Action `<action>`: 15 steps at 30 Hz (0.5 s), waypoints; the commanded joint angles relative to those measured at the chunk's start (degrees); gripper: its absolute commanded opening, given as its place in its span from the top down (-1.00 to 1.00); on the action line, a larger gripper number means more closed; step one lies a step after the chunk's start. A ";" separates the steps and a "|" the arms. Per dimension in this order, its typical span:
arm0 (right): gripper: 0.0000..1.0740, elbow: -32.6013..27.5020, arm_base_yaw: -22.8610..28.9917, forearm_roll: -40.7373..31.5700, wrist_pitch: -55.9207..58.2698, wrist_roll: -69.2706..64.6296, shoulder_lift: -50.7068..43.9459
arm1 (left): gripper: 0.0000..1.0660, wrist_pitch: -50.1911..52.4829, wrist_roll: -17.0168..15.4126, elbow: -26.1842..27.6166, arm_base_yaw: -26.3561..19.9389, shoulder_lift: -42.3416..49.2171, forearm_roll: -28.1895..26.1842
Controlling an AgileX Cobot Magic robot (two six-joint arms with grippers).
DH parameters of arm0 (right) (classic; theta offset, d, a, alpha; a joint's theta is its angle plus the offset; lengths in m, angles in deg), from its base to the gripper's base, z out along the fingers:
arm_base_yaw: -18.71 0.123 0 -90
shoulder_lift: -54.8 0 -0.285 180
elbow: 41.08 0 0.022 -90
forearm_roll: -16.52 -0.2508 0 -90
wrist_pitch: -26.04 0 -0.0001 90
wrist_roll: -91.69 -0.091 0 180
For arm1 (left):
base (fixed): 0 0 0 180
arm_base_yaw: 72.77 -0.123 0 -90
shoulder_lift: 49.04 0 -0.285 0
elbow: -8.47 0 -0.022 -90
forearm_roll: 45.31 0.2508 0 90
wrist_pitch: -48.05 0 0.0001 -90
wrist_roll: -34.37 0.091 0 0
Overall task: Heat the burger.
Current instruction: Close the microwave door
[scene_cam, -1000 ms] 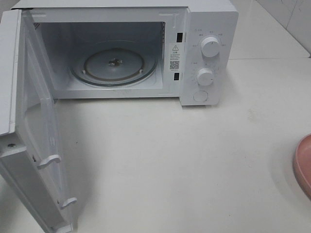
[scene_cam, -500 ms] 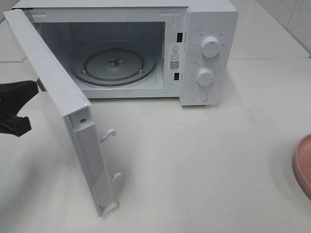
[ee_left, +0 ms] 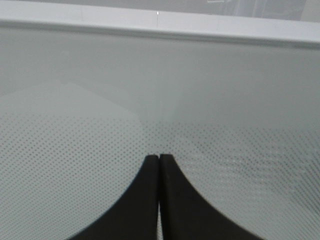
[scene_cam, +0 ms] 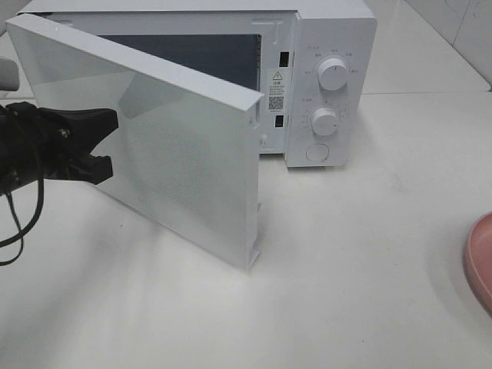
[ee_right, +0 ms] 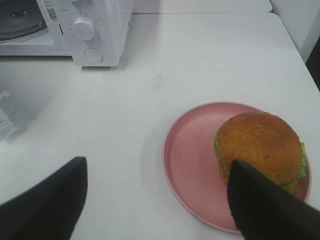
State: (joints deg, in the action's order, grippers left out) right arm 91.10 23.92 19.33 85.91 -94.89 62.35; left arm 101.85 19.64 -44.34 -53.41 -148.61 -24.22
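The white microwave's door has swung halfway shut, pushed by the black left gripper, jaws pressed together. Odd, since the golden-bun burger sits on the round pink plate under the right gripper, jaws wide apart; loading needs that door reopened.

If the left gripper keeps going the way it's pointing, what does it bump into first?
The microwave door. The left gripper, jaws shut, points straight at the door's dotted outer face, and its tips look like they are already touching or nearly touching it; the exact gap is hard to judge.
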 commanded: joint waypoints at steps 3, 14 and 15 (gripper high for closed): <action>-0.40 -0.11 -0.23 -0.06 -0.52 0.69 -1.49 | 1.00 -0.80 0.40 4.58 4.93 -3.50 -3.50; -0.40 -0.11 -0.23 -0.06 -0.52 0.69 -1.49 | 1.00 -5.04 3.09 13.81 13.52 -9.51 -13.01; -0.40 -0.11 -0.23 -0.06 -0.52 0.69 -1.49 | 1.00 -5.04 3.09 13.81 13.52 -9.51 -13.01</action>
State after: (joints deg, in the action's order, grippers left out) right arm 91.10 23.92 19.33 85.91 -94.89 62.35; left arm 96.87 22.34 -31.11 -40.23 -158.18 -35.91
